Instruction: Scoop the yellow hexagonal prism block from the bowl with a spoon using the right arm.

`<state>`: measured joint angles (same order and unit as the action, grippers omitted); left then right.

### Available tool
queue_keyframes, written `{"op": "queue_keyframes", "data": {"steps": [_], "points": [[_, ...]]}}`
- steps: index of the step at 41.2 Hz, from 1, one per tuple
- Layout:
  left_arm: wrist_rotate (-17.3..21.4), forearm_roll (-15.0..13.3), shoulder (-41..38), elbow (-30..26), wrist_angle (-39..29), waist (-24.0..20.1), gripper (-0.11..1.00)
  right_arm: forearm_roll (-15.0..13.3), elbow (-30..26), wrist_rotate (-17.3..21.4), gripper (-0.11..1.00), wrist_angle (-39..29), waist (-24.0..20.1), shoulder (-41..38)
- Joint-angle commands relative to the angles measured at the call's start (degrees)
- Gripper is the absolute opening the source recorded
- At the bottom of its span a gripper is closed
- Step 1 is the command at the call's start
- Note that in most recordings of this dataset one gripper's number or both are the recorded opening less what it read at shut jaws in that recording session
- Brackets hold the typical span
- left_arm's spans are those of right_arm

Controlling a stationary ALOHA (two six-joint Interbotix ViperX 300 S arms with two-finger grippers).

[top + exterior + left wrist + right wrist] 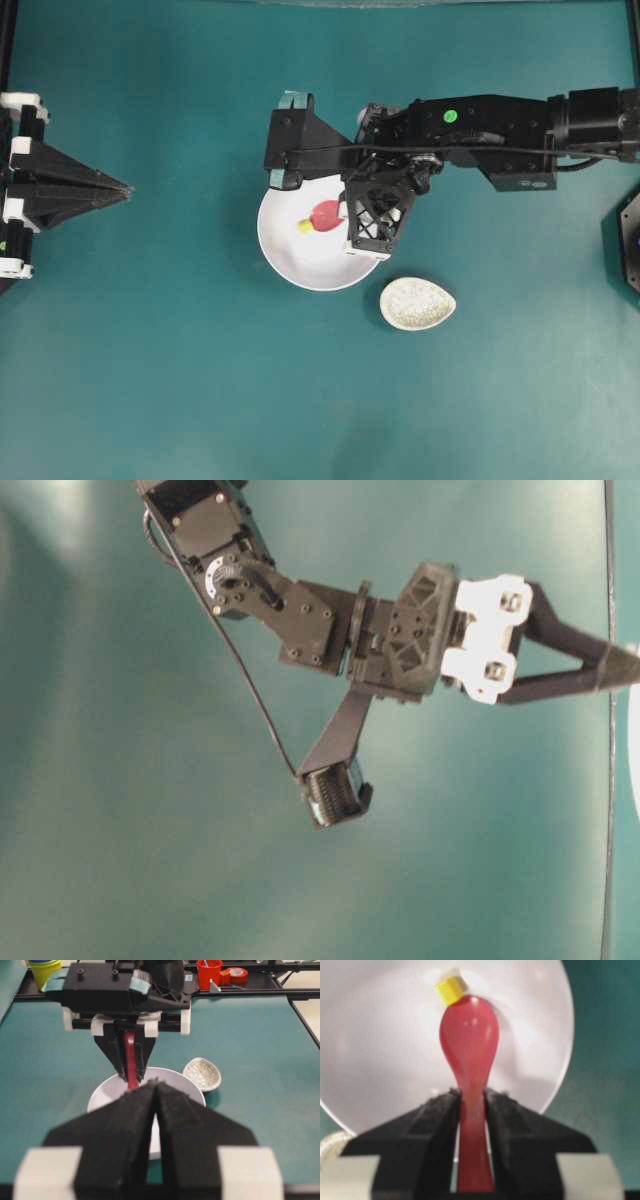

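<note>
The right tool (pixel 471 1110) pinches the handle of the pink-red spoon (pixel 469 1045) between its two fingers, the scoop reaching out ahead of it over the white bowl (pixel 375 1060); the yellow hexagonal prism block (pixel 449 989) lies in the bowl right at the scoop's far tip, seemingly touching it, not in the scoop; the speckled spoon rest (pixel 417 303) sits on the teal surface (pixel 180 380) just beside the bowl; the left tool (pixel 156 1110), well apart, has its fingers pressed together.

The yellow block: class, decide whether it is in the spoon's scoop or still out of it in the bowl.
Out. The yellow block lies in the white bowl at the tip of the spoon, whose scoop is empty.
</note>
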<state>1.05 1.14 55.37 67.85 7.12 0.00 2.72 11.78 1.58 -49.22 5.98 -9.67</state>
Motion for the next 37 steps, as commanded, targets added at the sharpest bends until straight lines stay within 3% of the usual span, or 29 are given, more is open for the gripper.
{"op": "queue_keyframes", "data": {"steps": [1,24,37], "points": [[0.09,0.26,-0.53,-0.44,0.53,0.00,0.01,0.44,-1.93,-0.09,0.24,0.44,-0.35,0.79],[0.09,0.18,-0.62,-0.44,0.53,0.00,0.01,0.70,-6.77,-0.09,0.24,0.79,-1.32,-0.53],[0.09,0.18,-0.53,-0.44,0.53,-0.09,0.01,-0.53,-10.55,-0.09,0.24,-7.91,-1.23,2.46]]}}
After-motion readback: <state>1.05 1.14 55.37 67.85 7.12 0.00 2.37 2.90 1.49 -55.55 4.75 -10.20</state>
